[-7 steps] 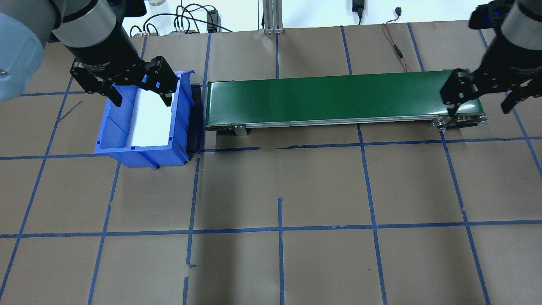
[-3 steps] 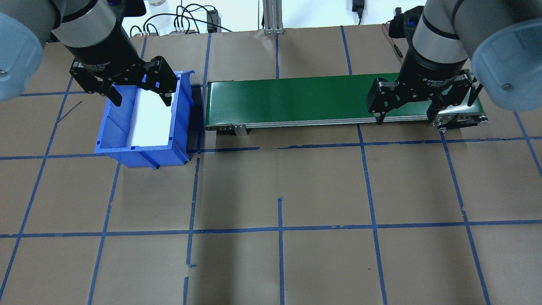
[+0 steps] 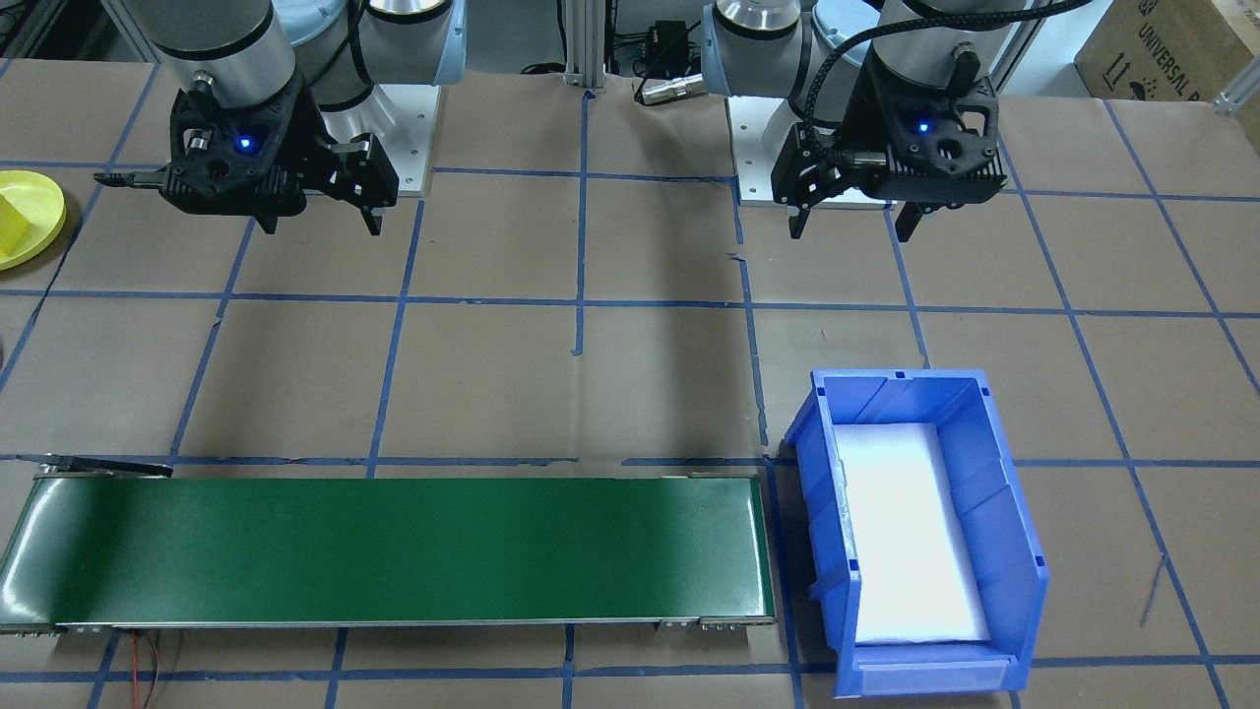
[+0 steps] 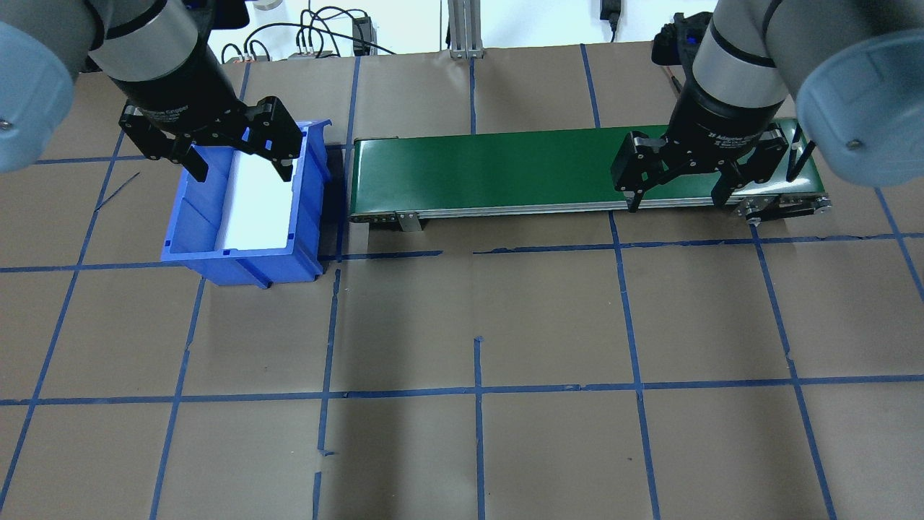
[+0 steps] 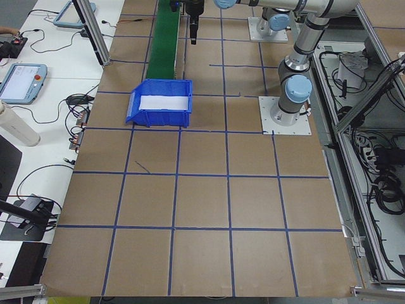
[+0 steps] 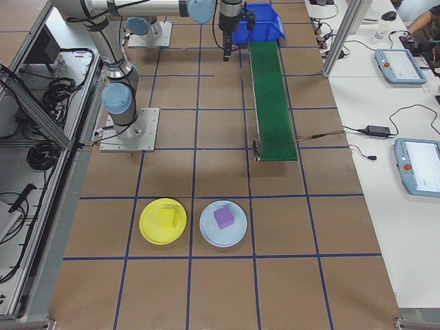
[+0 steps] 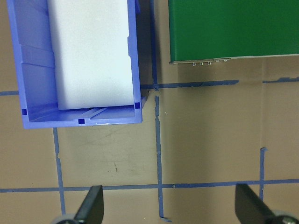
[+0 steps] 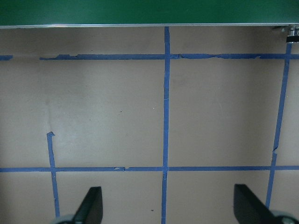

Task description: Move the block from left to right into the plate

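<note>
Claws spread, empty: left claw (image 4: 238, 162), right claw (image 4: 675, 195). Yellow block (image 6: 166, 218) in plate (image 6: 150, 232); blue bin (image 4: 216, 249) blockless.

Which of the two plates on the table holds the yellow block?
The yellow plate, the one nearer the robot's side, holds the yellow block. The pale blue plate beside it holds a purple block.

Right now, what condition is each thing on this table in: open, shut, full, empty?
left gripper: open, holding nothing, above bare table.
right gripper: open, holding nothing, by the green belt's end.
blue bin: no blocks, only a white liner.
green belt: bare, nothing on it.
yellow plate: holds a yellow block.
pale blue plate: holds a purple block.
</note>
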